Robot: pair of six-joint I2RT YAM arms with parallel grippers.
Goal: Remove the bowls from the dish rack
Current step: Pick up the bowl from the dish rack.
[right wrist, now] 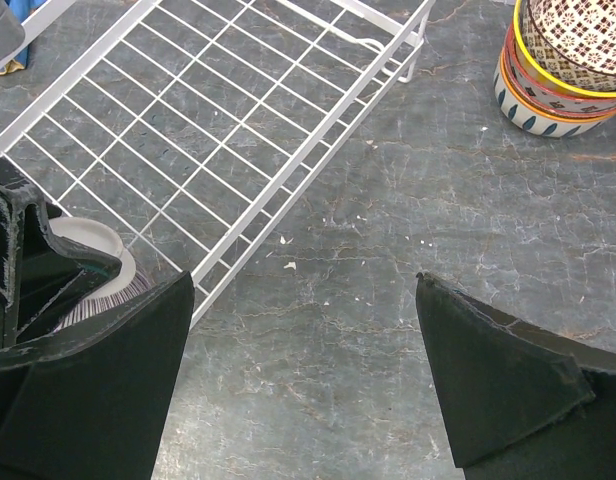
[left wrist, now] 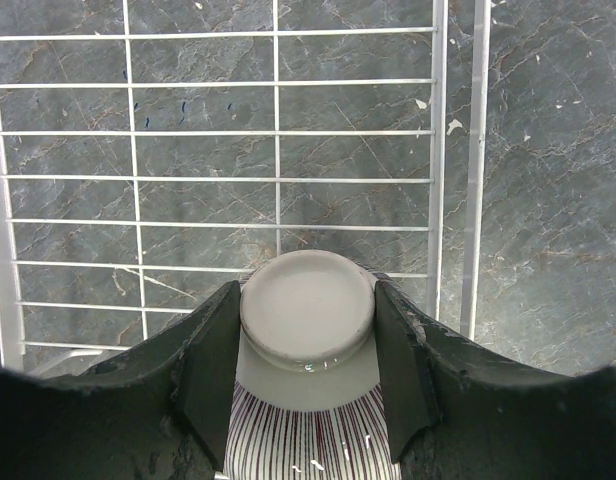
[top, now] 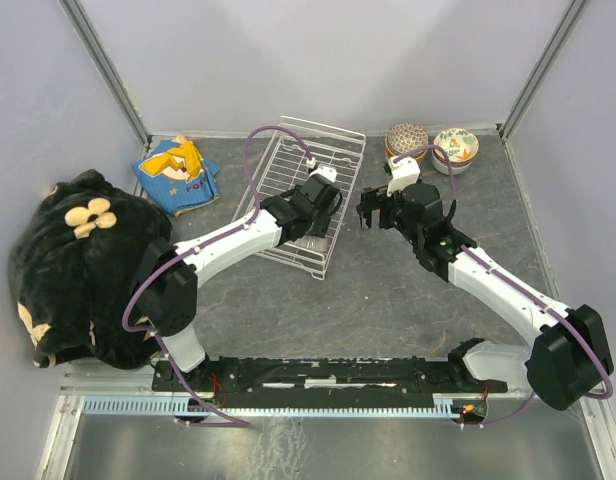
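The white wire dish rack (top: 298, 165) lies at the back middle of the table, also seen in the right wrist view as a grid (right wrist: 238, 130). My left gripper (top: 323, 205) reaches into its near right corner and is shut on a bowl (left wrist: 308, 310) with dark stripes, turned so its white foot ring faces the camera, one finger on each side. That striped bowl (right wrist: 93, 270) also shows at the rack's edge in the right wrist view. My right gripper (right wrist: 304, 280) hangs open over bare table just right of the rack. More bowls (top: 406, 138) stand stacked at the back right.
A second bowl stack (top: 455, 148) stands beside the first, and patterned stacked bowls (right wrist: 563, 60) appear at the top right of the right wrist view. A black plush with cream flowers (top: 88, 260) fills the left side. A blue and yellow item (top: 178, 170) lies left of the rack.
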